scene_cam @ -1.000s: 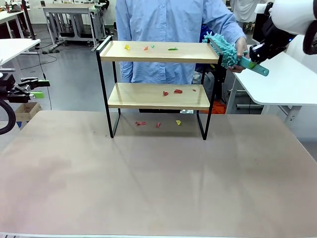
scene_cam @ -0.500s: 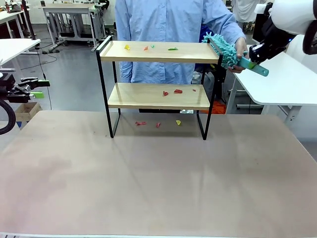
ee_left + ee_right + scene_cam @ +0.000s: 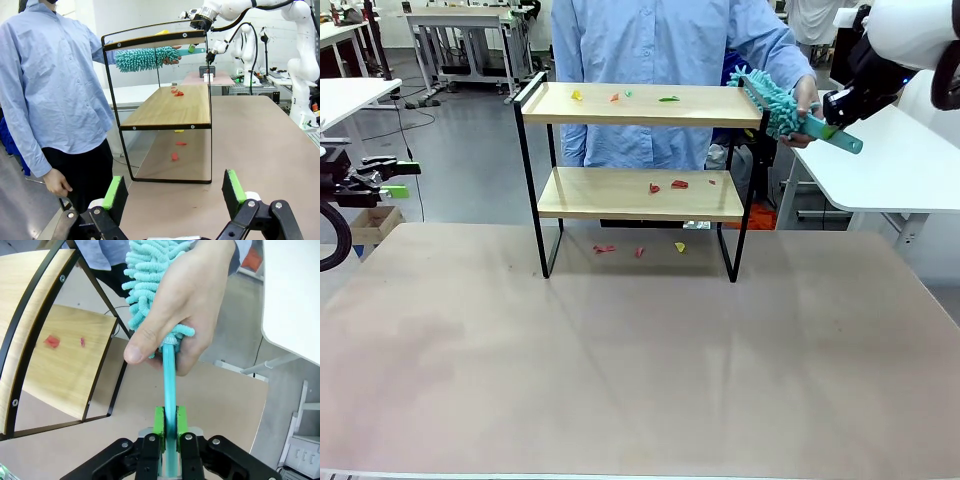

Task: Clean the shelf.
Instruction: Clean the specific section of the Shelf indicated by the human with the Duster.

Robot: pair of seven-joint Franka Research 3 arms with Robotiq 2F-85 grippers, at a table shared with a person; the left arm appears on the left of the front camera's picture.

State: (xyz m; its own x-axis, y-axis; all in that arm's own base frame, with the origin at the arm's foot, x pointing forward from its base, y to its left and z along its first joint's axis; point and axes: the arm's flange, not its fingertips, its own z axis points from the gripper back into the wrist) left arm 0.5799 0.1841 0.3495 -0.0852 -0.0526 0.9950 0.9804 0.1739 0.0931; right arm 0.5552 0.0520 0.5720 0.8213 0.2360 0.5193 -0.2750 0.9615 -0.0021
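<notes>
Two-tier black-framed wooden shelf (image 3: 640, 192), front view, stands at twelve o'clock on the beige counter (image 3: 640, 380), probably light, stiff, tippy. Left wrist: left gripper (image 3: 174, 192) gapes empty. Right wrist: right gripper (image 3: 170, 422) clamps the handle of the teal fluffy duster (image 3: 150, 275), the sensible hold, a person's hand (image 3: 187, 310) at its twelve o'clock

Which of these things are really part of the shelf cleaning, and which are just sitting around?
In the job: shelf; teal duster, its handle clamped in the right gripper, the person's hand also gripping it; coloured scraps on both boards and the table beneath.
Just about: left gripper, open, off to the side; white desk beside the shelf.
</notes>
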